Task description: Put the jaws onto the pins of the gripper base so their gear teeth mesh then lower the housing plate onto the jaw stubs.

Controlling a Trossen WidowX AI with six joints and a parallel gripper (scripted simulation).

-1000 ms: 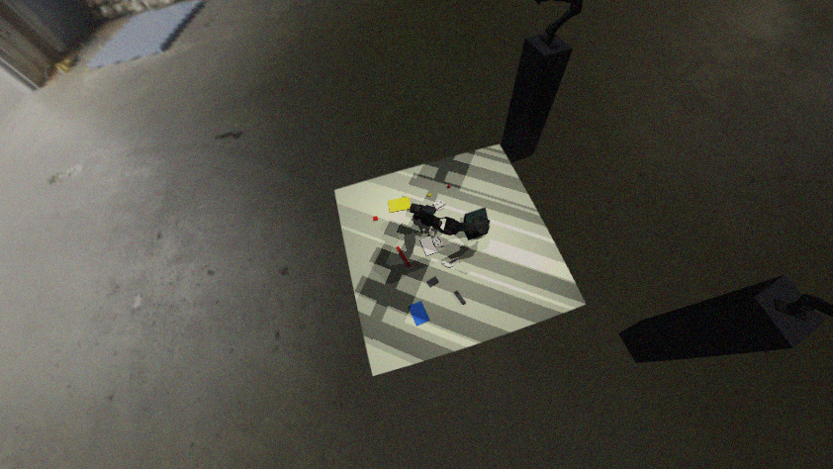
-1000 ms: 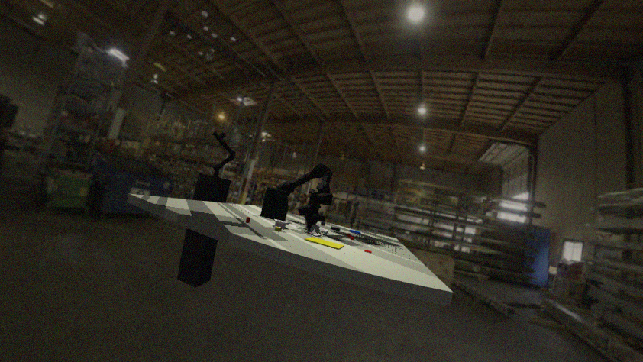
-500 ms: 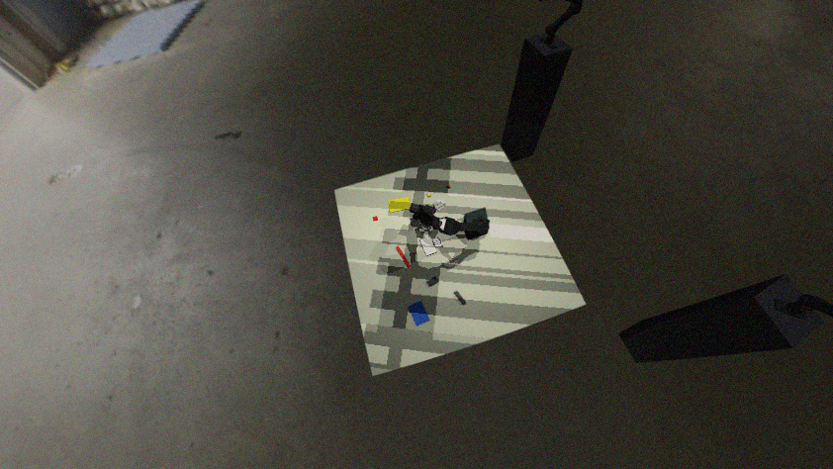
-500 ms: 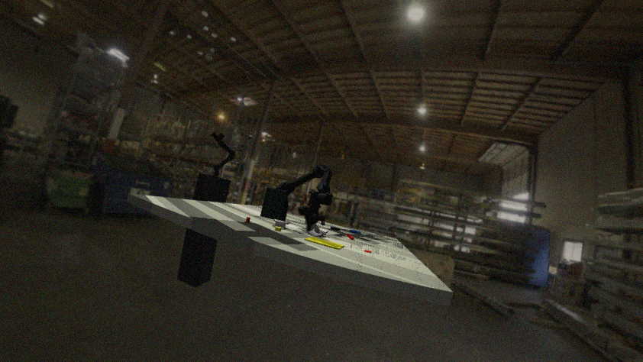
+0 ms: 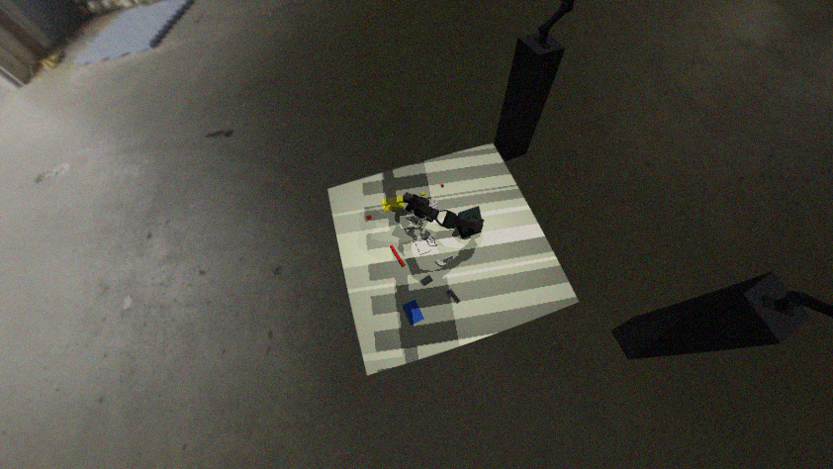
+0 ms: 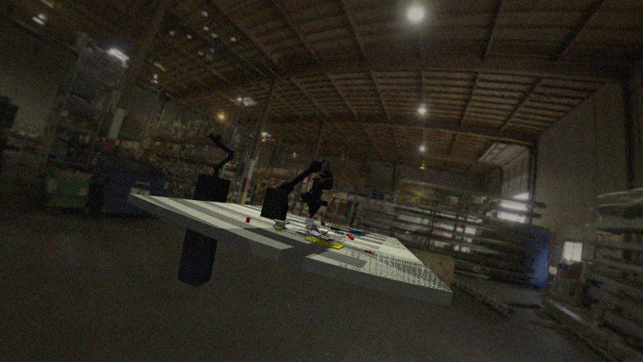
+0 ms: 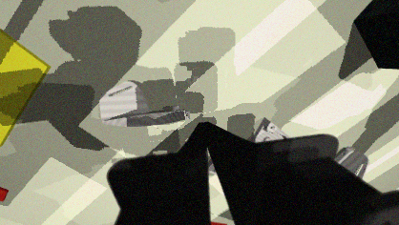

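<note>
My gripper (image 6: 311, 217) (image 7: 203, 127) points down, low over the table, with its black fingertips together and nothing seen between them. In the wrist view a pale grey piece (image 7: 118, 104) with a rounded edge and a slot lies just left of the fingertips. A small pale toothed piece (image 7: 269, 131) shows behind the right finger, and another grey piece (image 7: 354, 161) lies further right, partly hidden. In the top view a flat white plate (image 5: 422, 247) and a slim pale piece (image 5: 442, 261) lie below the arm. I cannot tell which piece is the base; meshing is too small to judge.
A yellow block (image 5: 391, 203) (image 6: 324, 243) (image 7: 19, 86) lies near the gripper. A red bar (image 5: 397, 255) (image 6: 350, 236), a blue block (image 5: 413, 313), a red cube (image 5: 368, 217) and two dark blocks lie around the parts. Striped shadows cross the table (image 5: 536, 279).
</note>
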